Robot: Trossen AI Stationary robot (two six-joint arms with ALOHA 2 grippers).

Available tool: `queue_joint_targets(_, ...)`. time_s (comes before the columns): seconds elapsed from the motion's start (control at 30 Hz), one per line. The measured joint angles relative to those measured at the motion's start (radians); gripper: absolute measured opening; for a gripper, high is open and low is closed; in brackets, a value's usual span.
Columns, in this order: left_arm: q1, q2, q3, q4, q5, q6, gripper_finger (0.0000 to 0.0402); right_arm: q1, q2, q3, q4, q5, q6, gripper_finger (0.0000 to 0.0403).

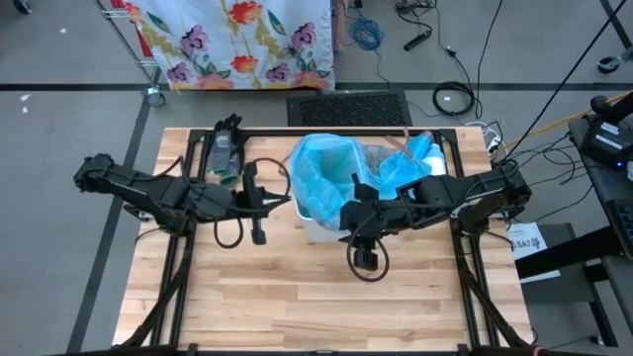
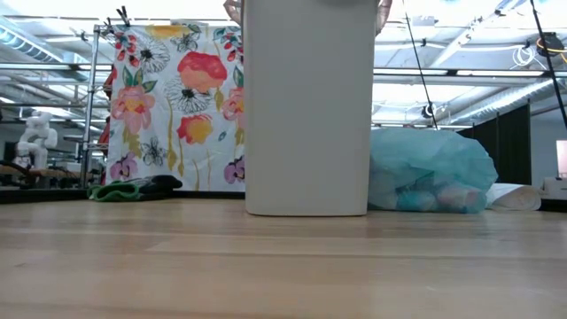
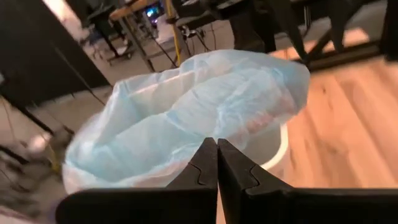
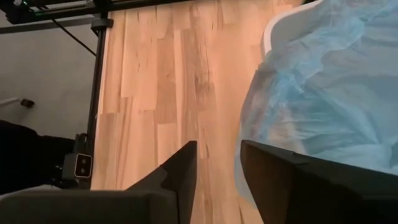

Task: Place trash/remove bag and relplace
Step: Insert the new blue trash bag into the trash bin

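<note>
The right end effector (image 4: 217,163) hangs spread at the light-blue bag's (image 1: 331,168) rim. The left end effector (image 3: 217,163), pressed together, waits beside the white bin (image 2: 307,106).

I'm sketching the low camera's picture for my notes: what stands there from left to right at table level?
Green-and-dark bundle → white bin → tied light-blue bag → white roll at the right edge.

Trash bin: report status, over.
Left gripper shut, beside bin. Right gripper open at blue liner, holding nothing. Filled bag right of bin. Nothing blocking.
</note>
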Motion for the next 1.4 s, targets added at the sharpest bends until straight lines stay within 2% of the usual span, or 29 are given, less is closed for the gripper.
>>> queue_joint_targets(0.27, -0.020, 0.000, 0.000, 0.001, -0.021, 0.197, 0.0031, 0.000, -0.002, 0.000, -0.004, 0.000, 0.002, 0.0119)
queue_joint_targets(0.57, -0.020, 0.001, 0.001, 0.082, -0.016, 0.196, 0.0040, 0.000, -0.003, 0.000, -0.004, 0.002, 0.003, 0.0119)
queue_joint_targets(0.67, -0.020, 0.001, 0.001, 0.093, -0.015, 0.152, 0.0042, 0.000, -0.003, 0.000, -0.004, 0.002, 0.003, 0.0119)
queue_joint_targets(0.77, -0.020, 0.001, 0.001, 0.083, -0.014, 0.030, 0.0055, 0.000, -0.003, 0.000, -0.004, 0.002, 0.003, 0.0119)
queue_joint_targets(1.03, -0.020, 0.031, 0.002, 0.097, -0.013, -0.113, 0.0109, 0.000, -0.003, 0.000, -0.004, 0.006, 0.015, 0.0119)
queue_joint_targets(1.23, -0.031, 0.043, 0.011, 0.094, -0.010, -0.096, 0.0125, 0.000, -0.003, 0.000, -0.004, 0.006, 0.025, 0.0119)
queue_joint_targets(1.4, -0.037, 0.089, 0.131, -0.093, -0.010, -0.064, 0.0125, 0.000, -0.003, 0.000, -0.005, 0.005, 0.024, 0.0119)
